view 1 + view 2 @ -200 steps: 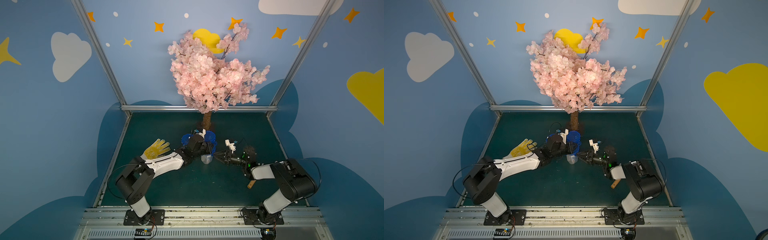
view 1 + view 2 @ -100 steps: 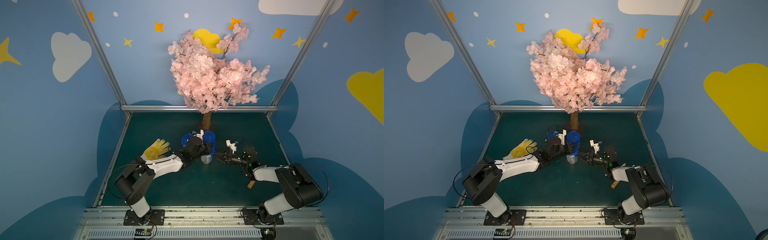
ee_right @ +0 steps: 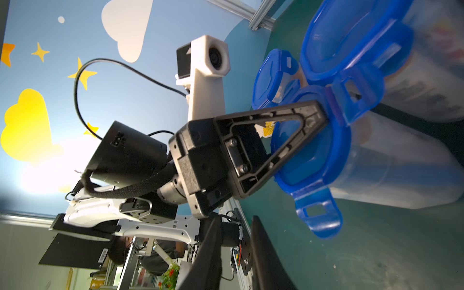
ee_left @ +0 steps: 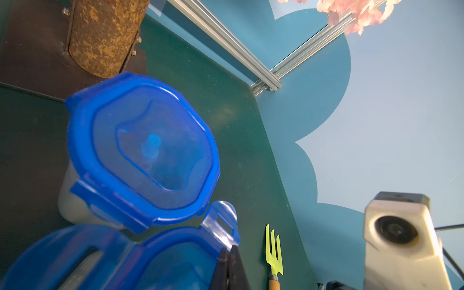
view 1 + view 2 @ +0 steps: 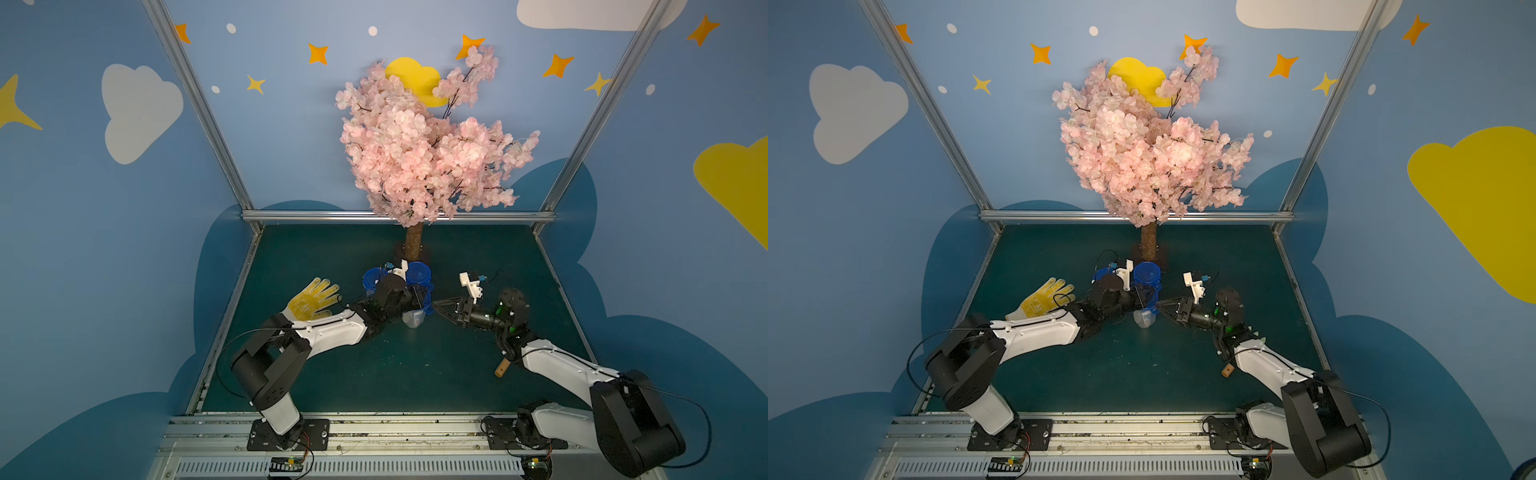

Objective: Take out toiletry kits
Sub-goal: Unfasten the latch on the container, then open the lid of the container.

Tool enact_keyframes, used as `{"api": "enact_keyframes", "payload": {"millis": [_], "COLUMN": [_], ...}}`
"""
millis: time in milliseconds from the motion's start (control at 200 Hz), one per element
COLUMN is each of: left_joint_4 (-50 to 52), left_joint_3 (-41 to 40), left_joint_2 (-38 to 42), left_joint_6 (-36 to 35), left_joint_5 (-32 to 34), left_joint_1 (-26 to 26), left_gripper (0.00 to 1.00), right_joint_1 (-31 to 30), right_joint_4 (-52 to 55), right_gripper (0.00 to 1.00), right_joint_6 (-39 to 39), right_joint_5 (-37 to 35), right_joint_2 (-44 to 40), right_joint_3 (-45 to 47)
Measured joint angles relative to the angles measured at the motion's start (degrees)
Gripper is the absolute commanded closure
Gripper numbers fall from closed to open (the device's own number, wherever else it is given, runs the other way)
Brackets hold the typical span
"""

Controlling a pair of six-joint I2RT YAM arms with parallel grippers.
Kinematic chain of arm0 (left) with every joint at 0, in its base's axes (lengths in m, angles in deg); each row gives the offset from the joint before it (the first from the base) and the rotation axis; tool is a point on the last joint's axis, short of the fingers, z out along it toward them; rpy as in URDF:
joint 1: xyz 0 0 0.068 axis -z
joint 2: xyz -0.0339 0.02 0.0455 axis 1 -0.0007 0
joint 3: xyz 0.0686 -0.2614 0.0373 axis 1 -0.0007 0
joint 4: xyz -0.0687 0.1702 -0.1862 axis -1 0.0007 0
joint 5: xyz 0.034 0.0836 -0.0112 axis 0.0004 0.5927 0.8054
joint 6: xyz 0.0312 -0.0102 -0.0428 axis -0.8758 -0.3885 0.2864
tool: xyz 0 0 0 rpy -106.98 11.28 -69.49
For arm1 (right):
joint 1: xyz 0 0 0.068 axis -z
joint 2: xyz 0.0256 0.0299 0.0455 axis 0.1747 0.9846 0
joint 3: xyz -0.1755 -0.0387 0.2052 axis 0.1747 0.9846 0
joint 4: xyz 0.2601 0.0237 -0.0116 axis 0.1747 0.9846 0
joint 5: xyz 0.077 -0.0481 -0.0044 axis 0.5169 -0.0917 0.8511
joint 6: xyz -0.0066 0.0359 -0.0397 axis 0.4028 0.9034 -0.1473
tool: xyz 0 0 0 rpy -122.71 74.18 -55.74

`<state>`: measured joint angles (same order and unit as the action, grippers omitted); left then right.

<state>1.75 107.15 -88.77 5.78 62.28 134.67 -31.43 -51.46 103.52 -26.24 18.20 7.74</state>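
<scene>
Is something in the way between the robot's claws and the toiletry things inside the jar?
Yes: the blue plastic clip lid is still on the clear plastic jar, between the open right gripper and the contents, which look blurred.

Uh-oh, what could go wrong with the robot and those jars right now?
1. The left claw pinches only the lid clip of the front jar; a tug might tip the jar.
2. The right claw sits very near it, so the two could bump.
3. The jars crowd together; a neighbour jar could get knocked.
</scene>
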Motion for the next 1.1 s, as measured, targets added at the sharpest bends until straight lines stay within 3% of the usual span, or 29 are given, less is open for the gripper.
{"api": "enact_keyframes", "payload": {"millis": [130, 260, 380, 521, 726, 826, 951, 1026, 1096], "left_joint_4": [4.5, 10.0, 13.1, 14.2, 14.2, 14.4, 14.4, 14.4, 14.5], "left_joint_3": [3.2, 6.4, 8.3, 8.9, 9.0, 9.0, 9.0, 9.1, 9.1], "left_joint_2": [-0.1, -0.4, -0.8, -0.9, -0.9, -0.9, -0.9, -0.9, -0.9], "left_joint_6": [-2.0, -4.4, -5.4, -6.0, -6.0, -6.0, -6.0, -6.1, -6.2], "left_joint_5": [0.2, 0.4, 0.4, 0.5, 0.5, 0.5, 0.5, 0.5, 0.5], "left_joint_1": [0.0, 0.1, 0.2, 0.3, 0.3, 0.3, 0.3, 0.3, 0.3], "left_gripper": [0.98, 0.97, 0.98, 0.98, 0.98, 0.98, 0.98, 0.97, 0.98], "right_joint_1": [1.4, 3.7, 5.6, 6.1, 4.9, 4.3, 3.9, 3.8, 3.8], "right_joint_4": [13.2, 20.0, 23.1, 25.0, 20.7, 18.4, 14.2, 11.7, 11.1], "right_gripper": [0.68, 0.72, 0.73, 0.6, 0.54, 0.64, 0.92, 0.99, 1.0], "right_joint_6": [-6.0, -9.9, -11.9, -13.8, -11.8, -10.6, -8.9, -7.6, -7.2], "right_joint_5": [-2.9, -4.2, -3.7, -0.2, 5.2, 6.0, 7.3, 7.7, 7.9], "right_joint_2": [-0.3, 2.3, 8.7, 18.3, 26.8, 28.1, 28.7, 28.9, 29.2], "right_joint_3": [-7.0, -13.2, -17.4, -22.0, -23.4, -23.8, -24.0, -24.0, -23.9]}}
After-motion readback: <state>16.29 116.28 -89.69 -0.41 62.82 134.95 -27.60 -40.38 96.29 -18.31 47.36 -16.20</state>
